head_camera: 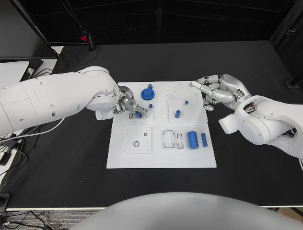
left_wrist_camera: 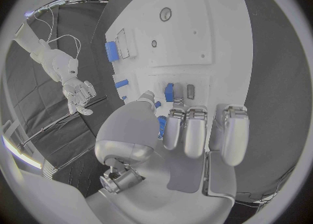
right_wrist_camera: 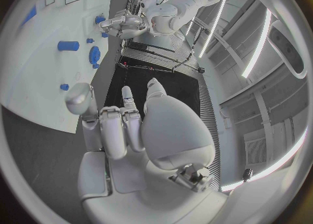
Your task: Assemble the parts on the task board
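My left hand (head_camera: 127, 106) pinched a small blue peg (head_camera: 138, 114) at the left block of the white board (head_camera: 162, 160). My right hand (head_camera: 217, 92) hovered at the board's right edge, fingers curled on nothing. The gear (head_camera: 148, 93) stood seated. The cylinder (head_camera: 192, 140) and the rod (head_camera: 204, 140) lay loose; I judged assembly roughly half complete.

Task board (head_camera: 162, 158) at the middle of the table (head_camera: 68, 177). Near its far edge, a gear-shaped part (head_camera: 148, 93); toward the far right corner, two small parts (head_camera: 178, 114), one behind the other. Near the right edge, a large cylinder (head_camera: 192, 140) with a slimmer pin (head_camera: 204, 140) just to its right. Left hand (head_camera: 127, 105) over the far left corner; right hand (head_camera: 217, 92) beside the far right corner.
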